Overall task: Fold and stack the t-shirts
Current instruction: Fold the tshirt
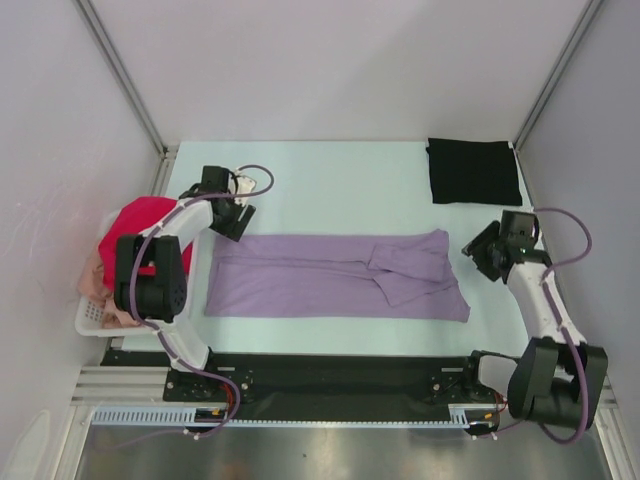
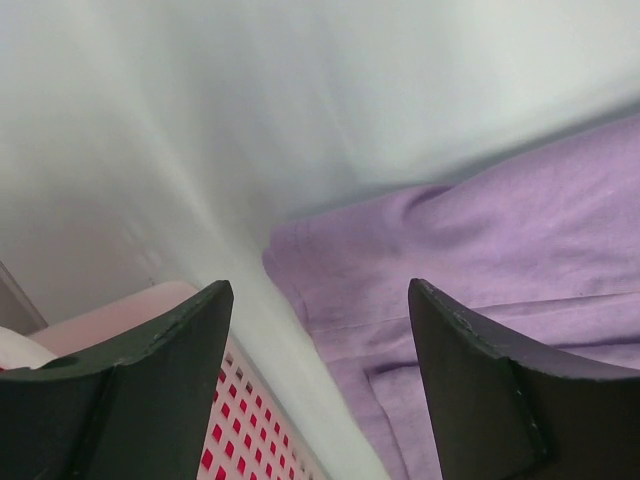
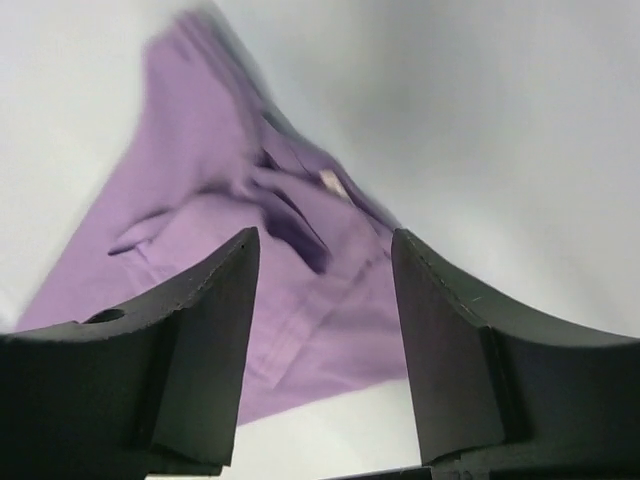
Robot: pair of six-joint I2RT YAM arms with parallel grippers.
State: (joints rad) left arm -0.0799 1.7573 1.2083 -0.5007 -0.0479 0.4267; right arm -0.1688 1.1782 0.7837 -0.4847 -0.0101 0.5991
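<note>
Top view: the lavender t-shirt point(image 1: 330, 278) is seen laid flat across the middle of the bench point(image 1: 340, 190), with a sleeve turned in on its right half. The black t-shirt point(image 1: 473, 170) is found folded square at the far right corner, well apart from it. The magenta-red t-shirt point(image 1: 145, 215) and the peach-pink t-shirt point(image 1: 95, 275) are heaped in the white basket point(image 1: 90, 320) at the left edge. The left claw point(image 1: 235, 217) is held near the lavender t-shirt's far left corner, and the right claw point(image 1: 480, 250) just beside its right end.

Left wrist view: the left claw point(image 2: 318, 292) is seen parted, with nothing gripped. The lavender t-shirt's corner point(image 2: 480, 260) lies beyond it, and the basket lattice point(image 2: 255, 425) is noted below.

Right wrist view: the right claw point(image 3: 325, 240) is likewise parted and empty. The lavender t-shirt point(image 3: 200, 190) is seen blurred beneath it.
</note>
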